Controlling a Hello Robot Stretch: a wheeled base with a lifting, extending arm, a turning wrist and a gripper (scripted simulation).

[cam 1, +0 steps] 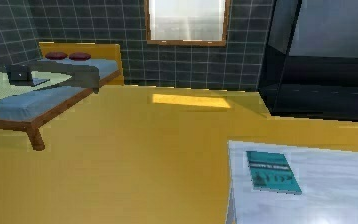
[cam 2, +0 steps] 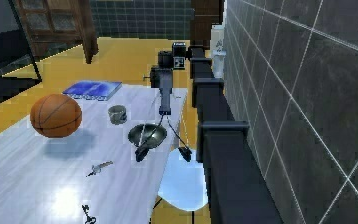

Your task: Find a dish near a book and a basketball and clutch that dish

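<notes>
Over at the arm side view's left on the pale marbled tabletop [cam 2: 27, 180]: round orange basketball [cam 2: 55, 115], then flat blue book [cam 2: 92, 90] just past it, so probably parked at the correct spot. Moving right, shallow round metal dish [cam 2: 147, 134] lying near both, with the dark thin-fingered gripper [cam 2: 164, 151] right at it, likely lined up there for the grab. Can't tell whether holding the dish or anything else, with that dish resting flat on the tabletop

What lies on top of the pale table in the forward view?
A teal book lies flat on the table. The tabletop patch beneath it is covered, so I cannot tell what is there.
</notes>
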